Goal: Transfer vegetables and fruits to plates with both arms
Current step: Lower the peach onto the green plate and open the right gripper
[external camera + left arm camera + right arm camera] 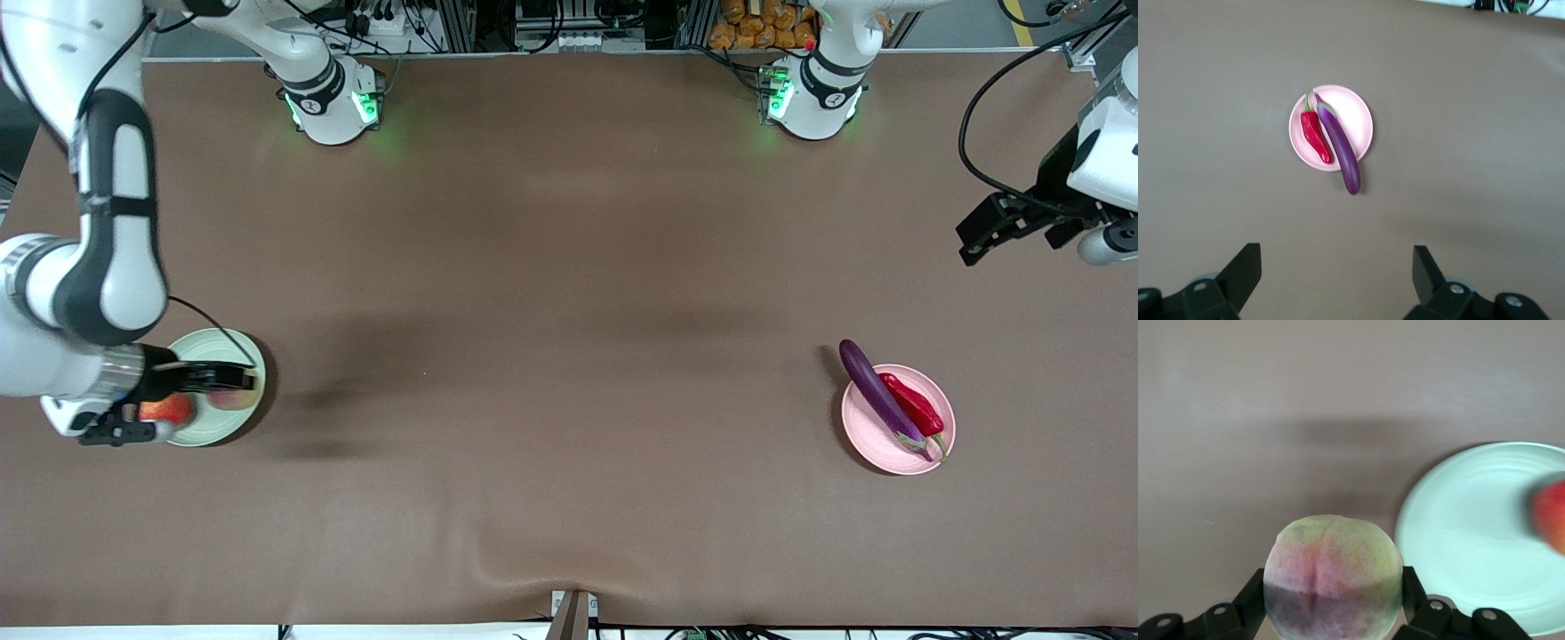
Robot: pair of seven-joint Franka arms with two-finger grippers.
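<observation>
Pink plate already loaded: eggplant overhanging its rim, chili pepper beside it. Left gripper parked near the table edge, fingers spread, empty. Right gripper clamped on the peach, poised over the green plate, red fruit already aboard. Only the release left, likely. Wide bare table between plates.

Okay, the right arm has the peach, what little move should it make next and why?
Probably lower the peach onto the green plate and open. The right claw is shut on the peach by the plate, where the red fruit already sits, so aim for bare plate beside it. The left claw waits open, with the eggplant and chili pepper already on the pink plate.
</observation>
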